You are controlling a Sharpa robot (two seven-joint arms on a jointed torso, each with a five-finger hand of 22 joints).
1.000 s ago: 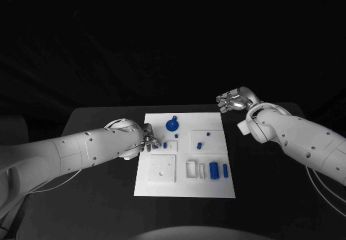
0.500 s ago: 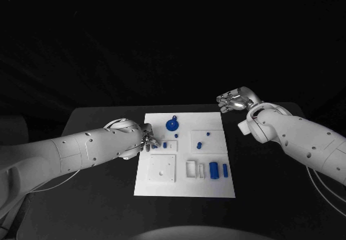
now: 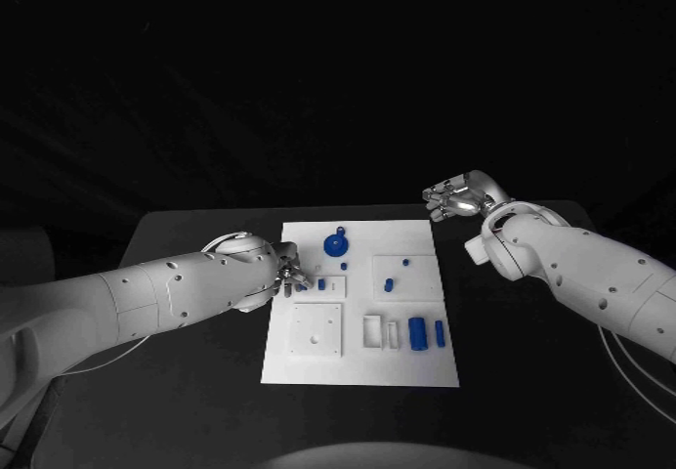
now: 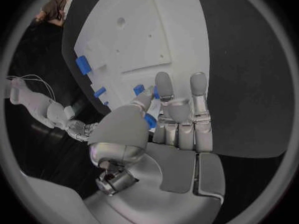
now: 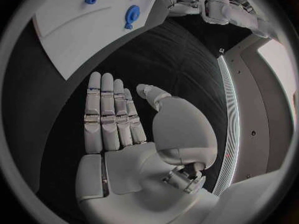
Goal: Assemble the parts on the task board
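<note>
Two hands are present: the left hand (image 3: 286,276) pinches a small blue part (image 4: 150,120) over the task board (image 3: 360,366)'s left edge. The right hand (image 3: 453,199) hangs spread and empty beyond the far corner. Insertion appears in hand; seating likely needs careful alignment.

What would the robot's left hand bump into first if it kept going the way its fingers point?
Probably the small blue part just ahead of the left hand fingertips, on the white task board. Depth is unclear, so contact may already exist.

Left arm: enters from left, reaching inward | Left hand (image 3: 289,276): fingers (image 4: 198,92) extended, thumb drawn toward them, pinching a small blue part (image 4: 141,89) | Right arm: raised, bent back | Right hand (image 3: 453,199): empty, fingers (image 5: 101,104) straight, together.
</note>
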